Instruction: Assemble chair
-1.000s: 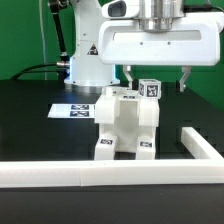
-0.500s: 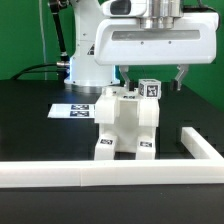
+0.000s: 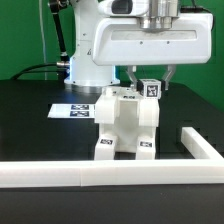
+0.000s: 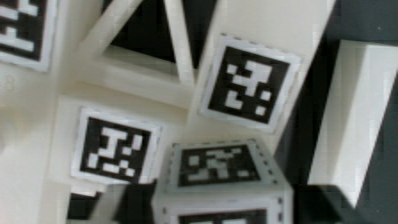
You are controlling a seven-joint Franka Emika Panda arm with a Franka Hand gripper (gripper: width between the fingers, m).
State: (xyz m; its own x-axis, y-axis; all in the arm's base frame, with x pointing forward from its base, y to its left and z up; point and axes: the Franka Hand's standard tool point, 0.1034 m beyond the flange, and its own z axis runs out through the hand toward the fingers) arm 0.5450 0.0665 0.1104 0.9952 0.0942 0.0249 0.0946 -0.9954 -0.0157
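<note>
1. desk [image 3: 30, 130]: flat matte black top that carries everything listed below.
2. robot arm [image 3: 88, 45]: glossy white rounded casing, standing at the back of the desk.
3. border rail [image 3: 100, 177]: long low white bar, square in section, across the front. A 2nd length runs back along the exterior view's right.
4. hand [image 3: 150, 84]: broad glossy white housing, boxy with rounded corners, hanging directly over the chair.
5. chair [image 3: 125, 125]: matte white plastic, blocky upright slabs joined into 1 standing piece. It sits on the desk behind the rail, roughly central.
6. marker board [image 3: 72, 110]: thin flat white sheet with printed tags, lying on the desk just beside the chair, toward the exterior view's left.
7. block [image 3: 150, 90]: small white cube-like piece with a tagged face, at the top of the chair.
8. tags [image 4: 244, 85]: square, black on white. The wrist view shows 5 of them close and blurred on tilted white faces, with dark gaps between. Arm and marker board appear in the exterior view only.
9. fingers [image 3: 133, 78]: 2 slim dark prongs set narrow, 1 on each side of the block. I cannot tell whether they touch it.
</note>
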